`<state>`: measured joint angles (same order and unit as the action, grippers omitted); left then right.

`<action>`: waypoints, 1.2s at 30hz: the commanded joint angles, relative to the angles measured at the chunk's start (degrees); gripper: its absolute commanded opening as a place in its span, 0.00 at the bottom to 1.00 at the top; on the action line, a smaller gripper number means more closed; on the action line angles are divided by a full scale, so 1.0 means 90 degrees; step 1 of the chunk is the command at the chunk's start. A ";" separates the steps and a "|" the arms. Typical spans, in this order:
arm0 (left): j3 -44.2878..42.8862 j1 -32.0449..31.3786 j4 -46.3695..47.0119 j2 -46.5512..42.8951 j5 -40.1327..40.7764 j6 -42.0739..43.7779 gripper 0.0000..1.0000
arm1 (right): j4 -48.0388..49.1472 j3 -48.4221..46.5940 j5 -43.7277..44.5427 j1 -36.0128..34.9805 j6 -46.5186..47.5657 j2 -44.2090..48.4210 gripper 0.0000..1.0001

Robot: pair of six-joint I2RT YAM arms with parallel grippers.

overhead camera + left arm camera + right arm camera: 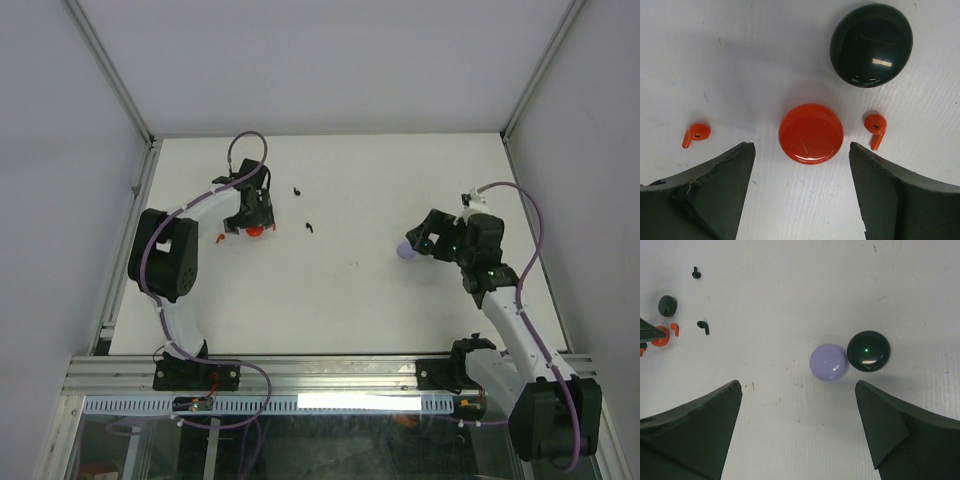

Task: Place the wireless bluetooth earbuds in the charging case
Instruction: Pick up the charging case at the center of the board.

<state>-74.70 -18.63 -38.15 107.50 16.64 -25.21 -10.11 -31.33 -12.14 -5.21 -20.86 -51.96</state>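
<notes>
The left end effector (800, 150) has its fingers spread and pinches nothing. Just above the gap between them, at the centre of the left wrist view, a round red case (810, 133) lies on the table (740, 60). One red earbud (696, 134) lies at the left of that frame, well apart from the case, and a second red earbud (875, 127) lies just to its right. A dark green case (871, 45) sits at the upper right. The right end effector (799, 385) is also spread and holds nothing. In the middle of the right wrist view, a purple case (828, 362) lies just beside a black case (868, 350) with a green light. A black earbud (703, 327) and another black earbud (696, 273) lie loose at the upper left.
</notes>
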 commanded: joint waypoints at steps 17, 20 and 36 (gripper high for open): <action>-0.0165 0.0073 0.0155 0.0233 0.0102 -0.0245 0.44 | 0.0852 0.0229 -0.0578 0.0019 -0.0139 0.0596 0.99; 0.0054 0.0064 0.0157 -0.0118 -0.0046 -0.0106 0.38 | 0.0966 0.0182 -0.0992 0.0019 -0.0093 0.0505 0.99; 0.0791 -0.1637 0.0885 -0.2266 0.0244 0.1776 0.29 | 0.0858 -0.1150 -0.2067 -0.0984 0.0179 -0.0804 0.99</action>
<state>-68.23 -29.17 -34.96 92.36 16.71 -16.93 -4.27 -36.32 -29.28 -12.58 -19.57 -56.95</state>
